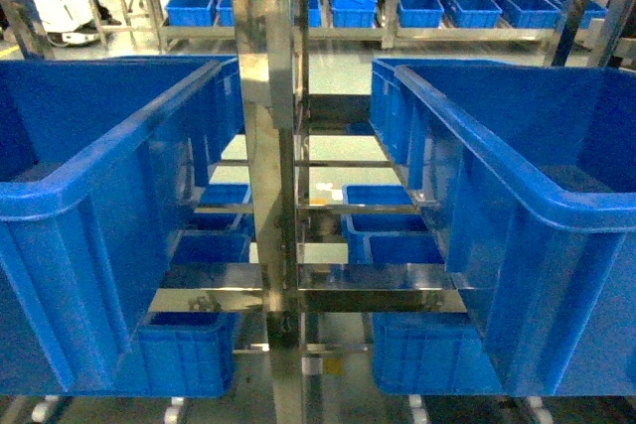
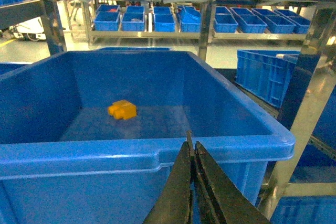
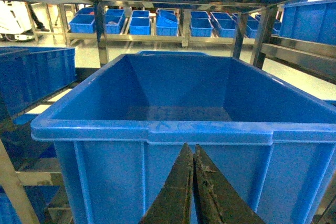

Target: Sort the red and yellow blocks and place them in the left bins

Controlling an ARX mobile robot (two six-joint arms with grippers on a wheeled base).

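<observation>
The orange-yellow two-stud block (image 2: 122, 109) is sitting on the floor of the left blue tub (image 2: 157, 153), toward the back left. Left gripper (image 2: 193, 145) is pinched closed on nothing just outside the near rim. Right gripper (image 3: 192, 150) is closed too, in front of the other blue tub (image 3: 157, 129).

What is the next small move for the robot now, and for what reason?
Probably go and look for the red block. The yellow block already lies in the left bin; no red one shows in any view. Both the left gripper and the right gripper look shut and empty.
</observation>
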